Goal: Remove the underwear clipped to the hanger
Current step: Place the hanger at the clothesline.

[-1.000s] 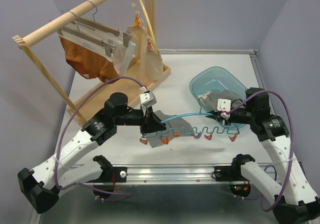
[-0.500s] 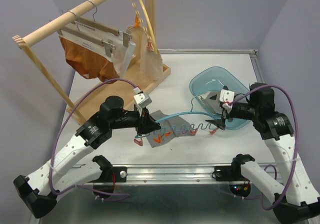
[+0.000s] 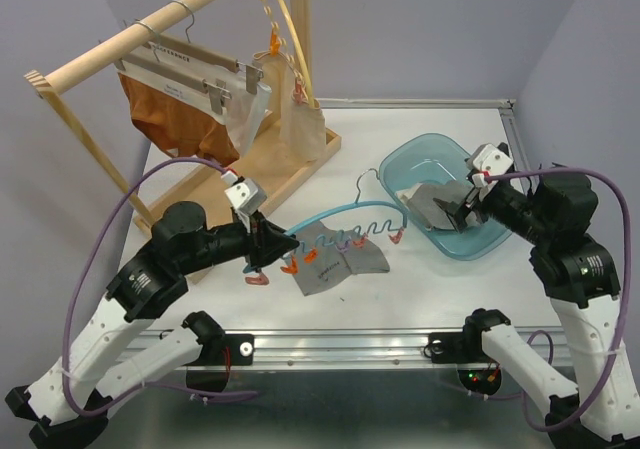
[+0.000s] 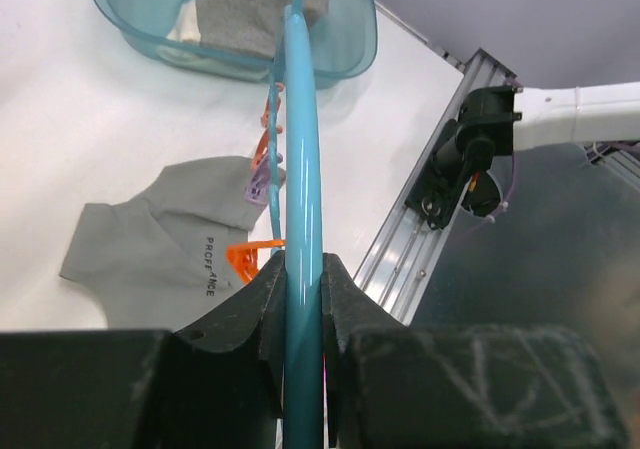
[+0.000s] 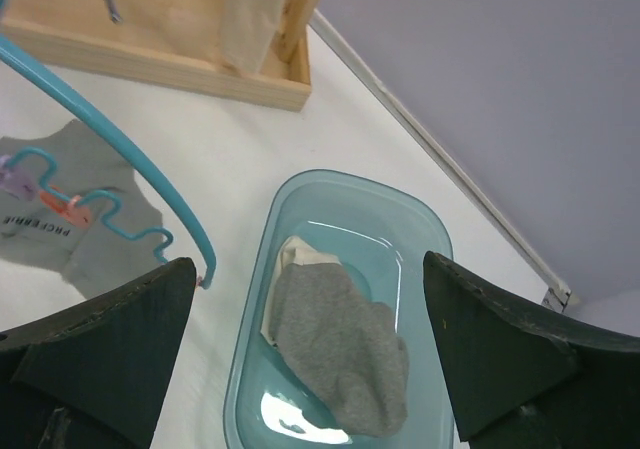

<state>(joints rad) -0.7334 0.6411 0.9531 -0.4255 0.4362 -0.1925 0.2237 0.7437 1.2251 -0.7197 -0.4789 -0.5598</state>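
Grey brief [image 3: 335, 267], soft, dark lettering, flat on bench [image 3: 450, 299] | we see it under the blue hanger [image 4: 303, 169], just ahead of left fingers [image 4: 245, 314], clamped shut on that hanger | right fingers [image 5: 100, 349] spread wide, empty, above other grey brief [image 5: 345, 354] in tub [image 5: 300, 184]

The grey underwear [image 4: 140, 229] on the desk carries one line of dark capitals, beginning "PR" and ending "NCE" (the middle letters are unclear). Dark print on the pale waistband [image 3: 175, 59] is too small to read.
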